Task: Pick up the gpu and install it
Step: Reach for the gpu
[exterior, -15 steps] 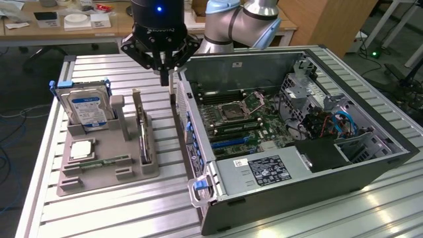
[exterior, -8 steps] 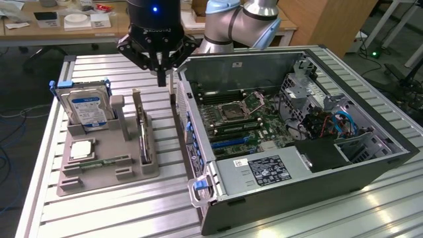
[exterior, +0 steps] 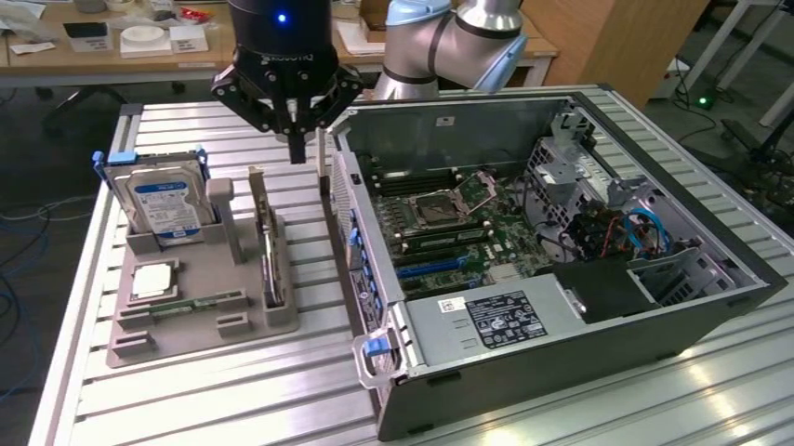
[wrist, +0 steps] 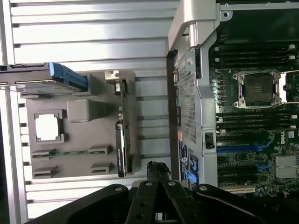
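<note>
The black claw [exterior: 297,153], pressed together and empty, hangs over the slatted metal counter [exterior: 223,390] between the grey moulded tray [exterior: 186,321] and the open computer case [exterior: 559,279]. The thin dark circuit-card gpu [exterior: 267,246] stands on edge along the tray's case-side edge.

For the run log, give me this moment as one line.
gripper: shut, empty, raised between gray tray and computer case | gpu: on edge in the tray, untouched
</note>
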